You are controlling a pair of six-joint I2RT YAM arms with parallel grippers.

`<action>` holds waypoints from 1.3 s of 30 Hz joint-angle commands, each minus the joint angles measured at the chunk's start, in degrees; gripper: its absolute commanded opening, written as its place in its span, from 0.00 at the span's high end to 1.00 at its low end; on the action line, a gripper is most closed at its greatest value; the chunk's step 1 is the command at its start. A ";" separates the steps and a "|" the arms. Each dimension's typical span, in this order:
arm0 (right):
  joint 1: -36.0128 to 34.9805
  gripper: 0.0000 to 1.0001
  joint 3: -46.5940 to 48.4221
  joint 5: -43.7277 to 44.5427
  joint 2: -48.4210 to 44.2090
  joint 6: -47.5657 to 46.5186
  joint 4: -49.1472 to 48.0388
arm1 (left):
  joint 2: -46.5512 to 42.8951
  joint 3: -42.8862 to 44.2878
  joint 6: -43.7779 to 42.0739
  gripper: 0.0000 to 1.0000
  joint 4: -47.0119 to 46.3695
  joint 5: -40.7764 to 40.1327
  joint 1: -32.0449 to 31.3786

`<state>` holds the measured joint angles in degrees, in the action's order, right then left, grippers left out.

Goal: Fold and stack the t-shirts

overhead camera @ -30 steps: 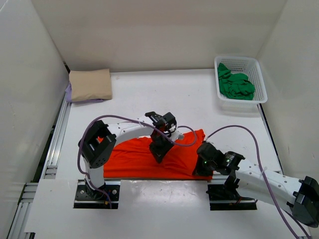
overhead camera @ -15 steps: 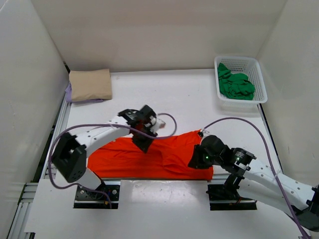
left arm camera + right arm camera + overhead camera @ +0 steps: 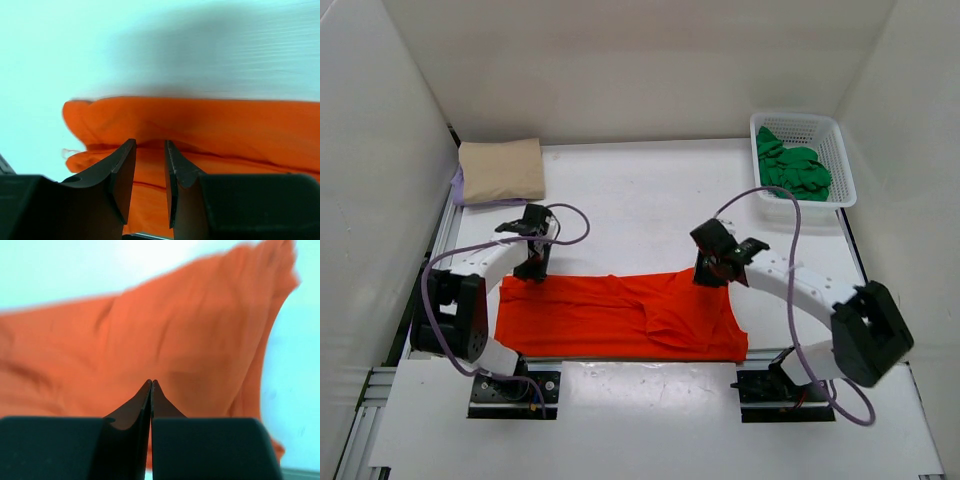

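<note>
Both arms have swung out to the far corners of the orange shirt (image 3: 610, 315), which lies as a long band at the near edge. We see the left gripper (image 3: 150, 142) slightly parted and the right gripper (image 3: 151, 382) pressed together, empty. Next, we judge, both must pinch corners for a fold. We count four shirts: orange, beige (image 3: 502, 168), lavender (image 3: 458, 187), and green (image 3: 792, 172) in one basket (image 3: 800, 212).

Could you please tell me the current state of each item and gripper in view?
orange-red t-shirt: laid out in a long creased band
beige t-shirt: folded, on the lavender one
lavender t-shirt: underneath, only its edge showing
green t-shirt: crumpled in the basket
white basket: upright
left gripper: jaws slightly apart over the orange-red shirt
right gripper: jaws shut, empty
</note>
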<state>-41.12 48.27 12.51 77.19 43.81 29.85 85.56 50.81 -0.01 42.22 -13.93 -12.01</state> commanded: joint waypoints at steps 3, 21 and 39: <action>4.64 1.00 3.94 1.81 8.67 0.31 -1.28 | 0.40 -5.09 0.01 0.60 -4.42 -5.58 5.76; 17.93 1.00 35.31 -2.14 37.87 -0.38 8.91 | -6.79 -10.89 0.01 0.59 -6.45 -0.66 14.30; -4.13 1.00 27.84 -18.56 27.30 -15.95 -10.07 | -16.39 -11.44 0.01 0.41 0.76 -0.66 14.30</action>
<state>-43.38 75.16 2.52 100.57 30.46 23.07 70.59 36.82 -0.08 41.80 -15.38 2.04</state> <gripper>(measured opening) 0.005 0.579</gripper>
